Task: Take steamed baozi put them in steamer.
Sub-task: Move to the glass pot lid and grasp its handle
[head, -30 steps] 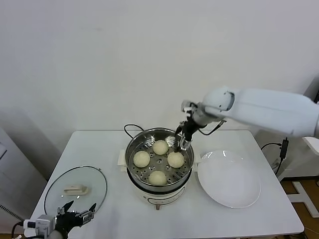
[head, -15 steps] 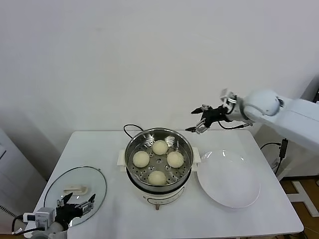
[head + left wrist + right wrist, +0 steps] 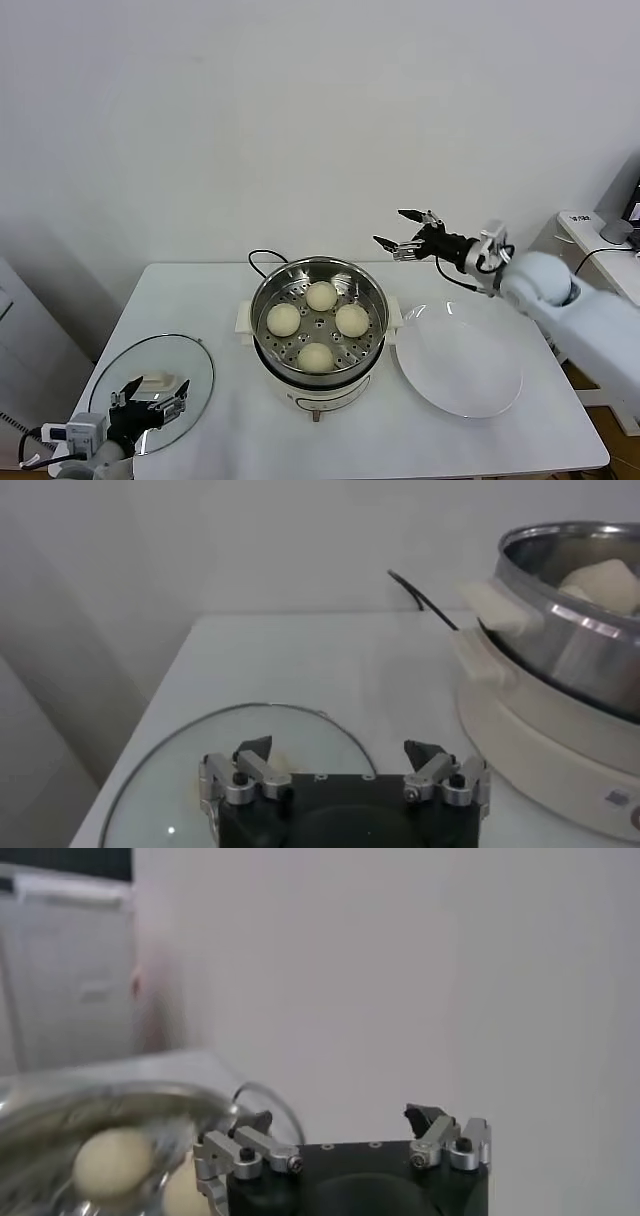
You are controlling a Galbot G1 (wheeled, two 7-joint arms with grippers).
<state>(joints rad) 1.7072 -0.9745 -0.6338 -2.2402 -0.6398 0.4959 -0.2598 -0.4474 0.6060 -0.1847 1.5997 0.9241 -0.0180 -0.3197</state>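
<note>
The steamer (image 3: pixel 290 275) stands mid-table, a shiny steel pot on a white base. Several pale round baozi (image 3: pixel 321 295) lie on its perforated tray. My right gripper (image 3: pixel 392 230) hangs in the air above and to the right of the pot's back rim, open and holding nothing. The right wrist view shows its fingers spread (image 3: pixel 340 1116), with baozi (image 3: pixel 112 1160) below in the pot. My left gripper (image 3: pixel 150 397) sits low at the table's front left over the glass lid (image 3: pixel 170 355), open and empty. Its own view (image 3: pixel 340 748) shows the steamer (image 3: pixel 560 640) off to one side.
A flat white plate (image 3: pixel 460 365) lies right of the steamer, bare. The glass lid has a white handle (image 3: pixel 160 381). A black cord (image 3: pixel 262 257) runs behind the pot. The wall stands close behind the table.
My right gripper has lifted out of the steamer and drawn back up and to the right, empty. The left gripper has edged forward over the lid.
</note>
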